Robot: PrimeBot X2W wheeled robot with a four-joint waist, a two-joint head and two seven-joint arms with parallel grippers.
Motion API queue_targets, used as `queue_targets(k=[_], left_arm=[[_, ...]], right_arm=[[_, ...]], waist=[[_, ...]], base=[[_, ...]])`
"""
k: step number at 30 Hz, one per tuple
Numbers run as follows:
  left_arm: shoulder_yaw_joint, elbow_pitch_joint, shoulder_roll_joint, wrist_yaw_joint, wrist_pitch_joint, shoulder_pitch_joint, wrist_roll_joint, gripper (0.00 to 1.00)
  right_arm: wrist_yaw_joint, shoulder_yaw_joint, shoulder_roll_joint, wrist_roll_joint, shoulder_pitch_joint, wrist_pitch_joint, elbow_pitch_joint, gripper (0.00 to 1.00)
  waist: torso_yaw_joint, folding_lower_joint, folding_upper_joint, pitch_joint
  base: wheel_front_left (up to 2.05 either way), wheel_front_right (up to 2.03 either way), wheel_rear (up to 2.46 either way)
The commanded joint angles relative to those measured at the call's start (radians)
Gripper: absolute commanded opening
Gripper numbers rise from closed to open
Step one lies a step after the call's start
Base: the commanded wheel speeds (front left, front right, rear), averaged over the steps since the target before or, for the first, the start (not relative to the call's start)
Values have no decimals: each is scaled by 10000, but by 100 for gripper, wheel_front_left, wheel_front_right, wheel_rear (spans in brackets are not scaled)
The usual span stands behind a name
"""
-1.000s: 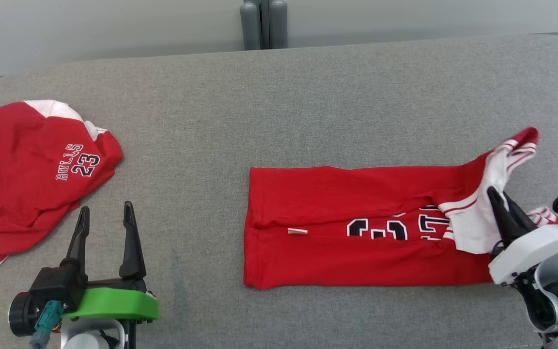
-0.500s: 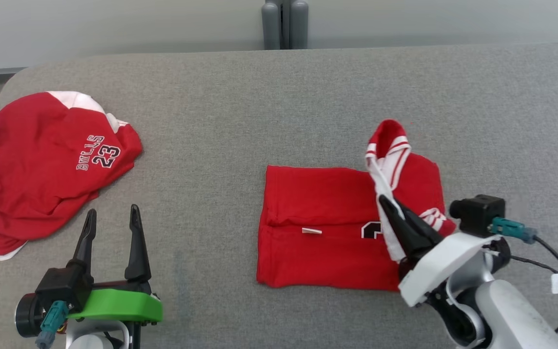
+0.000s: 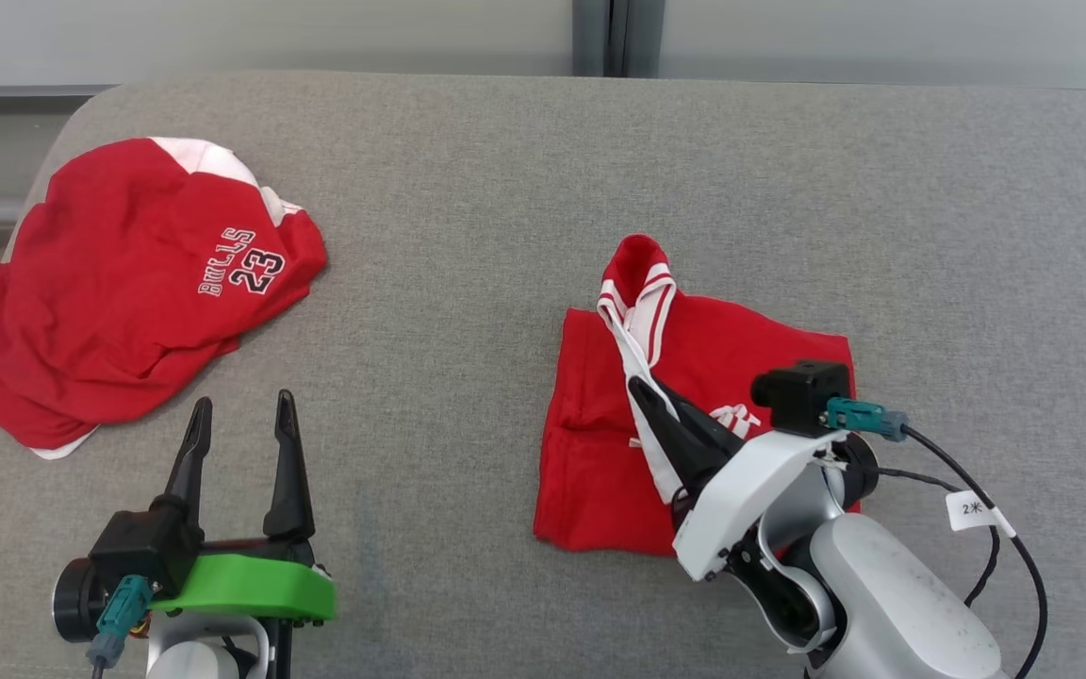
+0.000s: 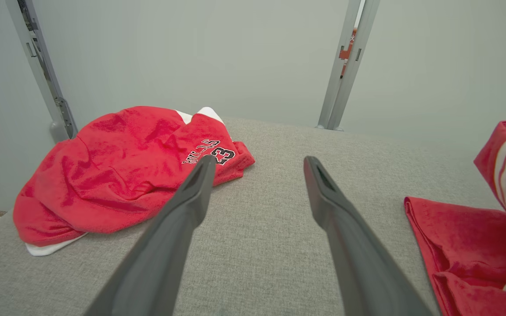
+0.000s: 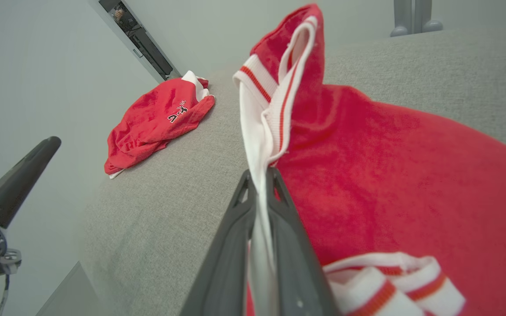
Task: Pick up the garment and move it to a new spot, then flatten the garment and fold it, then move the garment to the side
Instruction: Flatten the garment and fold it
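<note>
- The right gripper [image 3: 642, 387] is clamped on the white-striped trim [image 3: 637, 292] of the red garment [image 3: 600, 471], holding it above the part lying on the grey cushion [image 3: 468, 189].
- The left gripper [image 3: 243, 400] hovers, fingers apart.
- The step is likely folding; next, lay the trim down squarely.

The pale forearm [image 3: 882, 594] covers a near corner of the garment [image 3: 600, 443], perhaps print too.

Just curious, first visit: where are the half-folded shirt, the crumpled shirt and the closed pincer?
half-folded shirt [image 3: 600, 453]: head view, red body.
crumpled shirt [image 3: 109, 321]: head view, red middle.
right pincer [image 3: 642, 389]: head view, between its shut fingertips.
</note>
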Motion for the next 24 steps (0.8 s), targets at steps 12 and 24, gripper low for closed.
queue_targets(k=[12,24], left_arm=[[72,76,18,98,-2,-80,-32,100],[207,-28,18,46,-2,111,133,100]], right_arm=[[-1,-138,-269,218,-699,-1391,562,100],[-1,-2237,-1759,12,24,-2691,170,100]], waist=[[-93,0,0,1],[-576,0,0,-227]], base=[[0,0,0],[0,0,0]])
